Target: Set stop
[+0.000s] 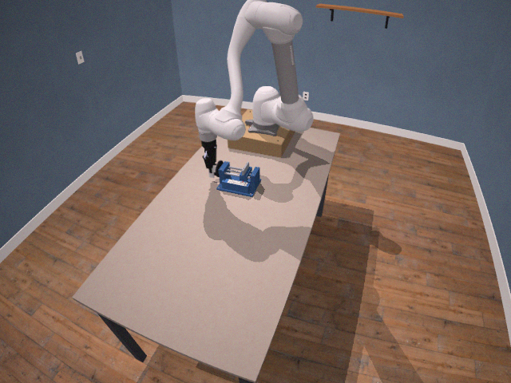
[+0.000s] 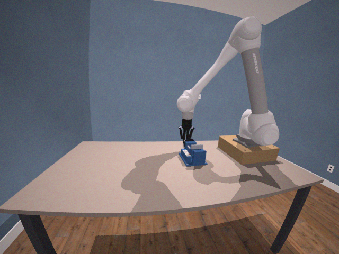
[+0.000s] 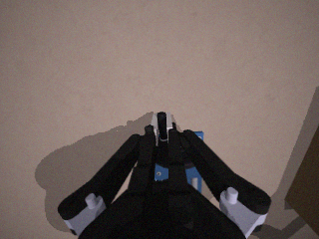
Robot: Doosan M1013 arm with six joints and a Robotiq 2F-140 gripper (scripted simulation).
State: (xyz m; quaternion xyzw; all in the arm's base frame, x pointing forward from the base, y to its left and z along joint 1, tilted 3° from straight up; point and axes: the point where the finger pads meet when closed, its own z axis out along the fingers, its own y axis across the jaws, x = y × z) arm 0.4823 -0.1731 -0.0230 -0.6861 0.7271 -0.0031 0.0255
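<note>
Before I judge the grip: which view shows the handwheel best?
The wrist view: the dark handwheel sits pinched between the gripper fingers. The top view shows only a small dark knob beside the blue fixture; in the exterior view the fixture hides it.

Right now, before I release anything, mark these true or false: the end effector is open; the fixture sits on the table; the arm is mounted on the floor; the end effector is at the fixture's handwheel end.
1. The end effector is open. False: it is shut on the handwheel.
2. The blue fixture sits on the table. True.
3. The arm stands on the floor. False: it stands on a wooden block on the table.
4. The end effector is at the fixture's handwheel end. True.
</note>
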